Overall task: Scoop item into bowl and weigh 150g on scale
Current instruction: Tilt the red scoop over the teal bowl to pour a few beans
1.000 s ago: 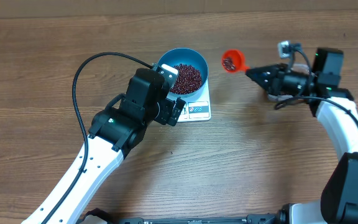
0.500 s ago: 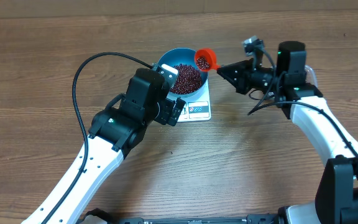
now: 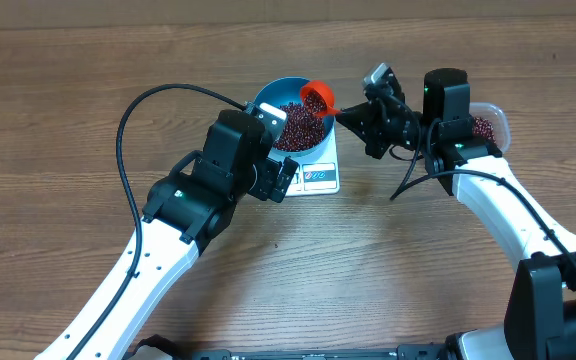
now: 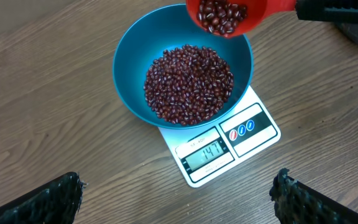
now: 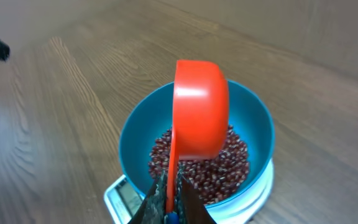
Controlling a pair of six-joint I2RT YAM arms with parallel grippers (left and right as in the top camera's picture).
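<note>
1. While it spreads under all the other things, the brown wooden table (image 3: 68,100) is the largest thing in sight.
2. The black and white left arm reaches from the near edge, and its left gripper (image 4: 178,200) hangs above the table on the display side of the scale. Its jaws stand wide apart and hold nothing.
3. The right arm comes from the right side. Its right gripper (image 3: 353,118) is closed tight on the thin handle of the scoop.
4. The clear plastic tub (image 3: 490,125) sits behind the right arm, partly hidden, with some red-brown beans inside.
5. The round deep blue bowl (image 4: 135,56) stands on the scale.
6. The small flat white rectangular scale (image 4: 247,127) lies on the table, and its display reads 147.
7. The round orange-red plastic scoop (image 4: 225,15) hangs tilted over the bowl's rim on the right arm's side, with a few beans in it.
8. The tiny oval dark red-brown beans (image 4: 188,84) form a loose heap in the bottom of the bowl.
</note>
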